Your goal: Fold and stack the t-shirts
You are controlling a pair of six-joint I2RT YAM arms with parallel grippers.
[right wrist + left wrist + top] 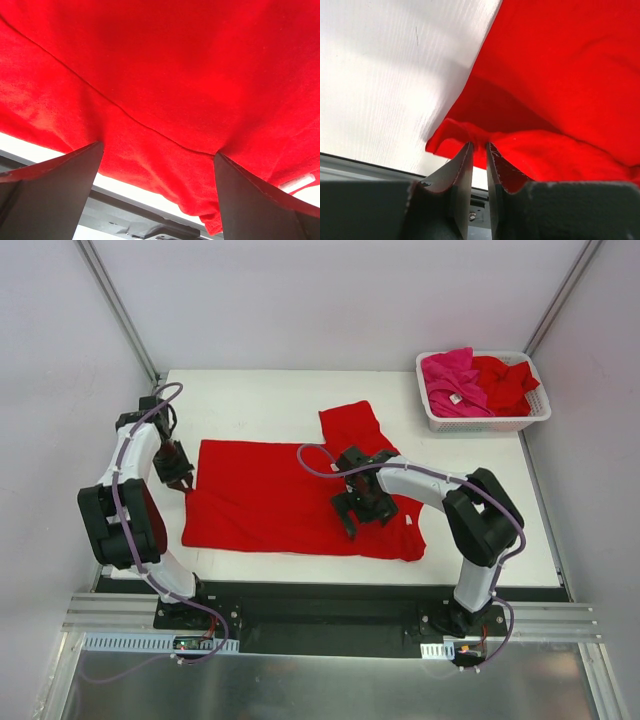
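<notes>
A bright red t-shirt (270, 500) lies spread flat across the white table (250, 400), one sleeve (350, 425) pointing to the back. My left gripper (183, 483) is at the shirt's left edge. In the left wrist view its jaws (479, 145) stand a narrow gap apart, with the bunched hem (465, 132) caught between the tips and lifted slightly off the table. My right gripper (355, 515) rests on the shirt's right part. It (157, 150) is wide open, with both fingertips (95, 150) pressing down on the red cloth (165, 75). A small white label (297, 182) shows near the right finger.
A white slotted basket (480, 423) stands at the back right corner. It holds a crumpled magenta-pink t-shirt (450, 380) and a red t-shirt (505, 380). The table's front edge runs just below the spread shirt, with the arm bases in front of it.
</notes>
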